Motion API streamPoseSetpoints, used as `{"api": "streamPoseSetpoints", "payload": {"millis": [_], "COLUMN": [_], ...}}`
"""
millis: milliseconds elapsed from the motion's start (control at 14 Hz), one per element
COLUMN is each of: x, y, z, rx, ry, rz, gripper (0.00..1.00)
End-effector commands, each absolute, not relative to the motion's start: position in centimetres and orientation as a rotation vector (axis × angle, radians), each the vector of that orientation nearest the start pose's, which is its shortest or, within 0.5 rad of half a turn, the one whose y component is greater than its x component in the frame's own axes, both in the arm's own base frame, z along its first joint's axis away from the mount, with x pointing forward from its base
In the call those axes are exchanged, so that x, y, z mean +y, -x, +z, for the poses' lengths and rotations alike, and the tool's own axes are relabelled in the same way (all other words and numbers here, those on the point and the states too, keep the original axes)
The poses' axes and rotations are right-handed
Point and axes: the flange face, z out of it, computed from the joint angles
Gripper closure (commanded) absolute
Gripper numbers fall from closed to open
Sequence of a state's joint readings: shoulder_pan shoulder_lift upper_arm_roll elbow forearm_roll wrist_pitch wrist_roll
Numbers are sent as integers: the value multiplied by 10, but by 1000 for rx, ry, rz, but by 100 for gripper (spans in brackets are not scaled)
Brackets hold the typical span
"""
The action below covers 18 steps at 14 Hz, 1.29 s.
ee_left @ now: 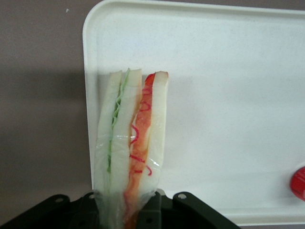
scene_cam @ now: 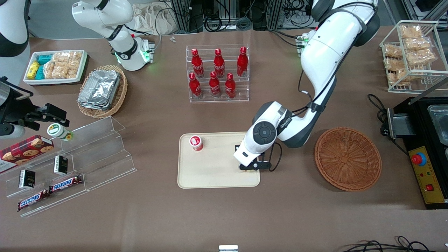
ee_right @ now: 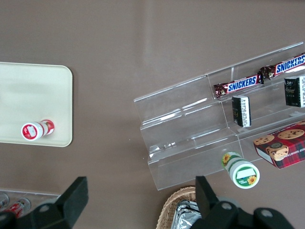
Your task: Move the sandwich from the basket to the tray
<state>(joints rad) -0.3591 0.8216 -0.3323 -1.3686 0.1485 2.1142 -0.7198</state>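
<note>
The sandwich (ee_left: 131,143), a clear-wrapped wedge of white bread with green and orange-red layers, is held at its narrow end by my gripper (ee_left: 125,210), whose fingers (ee_left: 153,206) are shut on it. It points down over the cream tray (ee_left: 214,86), close to the tray's edge nearest the basket. In the front view the gripper (scene_cam: 250,168) is low over that end of the tray (scene_cam: 217,175), and only a sliver of the sandwich (scene_cam: 245,170) shows under it. The round reddish-brown wicker basket (scene_cam: 347,158) lies empty beside the tray, toward the working arm's end.
A small red-capped bottle (scene_cam: 196,142) stands on the tray near its corner toward the parked arm. A clear rack of red bottles (scene_cam: 217,73) stands farther from the front camera. Clear stepped shelves with snack bars (scene_cam: 70,164) lie toward the parked arm's end.
</note>
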Motion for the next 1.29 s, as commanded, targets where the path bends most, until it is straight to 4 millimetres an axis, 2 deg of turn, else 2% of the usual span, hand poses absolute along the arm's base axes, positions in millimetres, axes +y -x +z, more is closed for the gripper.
{"api": "streamPoseSetpoints", "payload": {"millis": [0, 143, 429, 571, 786, 929, 1071, 1214], "x": [-425, -423, -419, -415, -379, -350, -290, -250], "y": [-602, -602, -611, -614, -617, -612, -623, -620], "z": [236, 232, 246, 276, 366, 427, 470, 507], "rx": [-2, 1, -8, -19, -51, 29, 9, 4], "ry": [3156, 3148, 3191, 3179, 3118, 3103, 3124, 3128], "rz": [85, 86, 31, 12, 25, 39, 81, 105], "gripper": [61, 0, 0, 0, 0, 0, 0, 0]}}
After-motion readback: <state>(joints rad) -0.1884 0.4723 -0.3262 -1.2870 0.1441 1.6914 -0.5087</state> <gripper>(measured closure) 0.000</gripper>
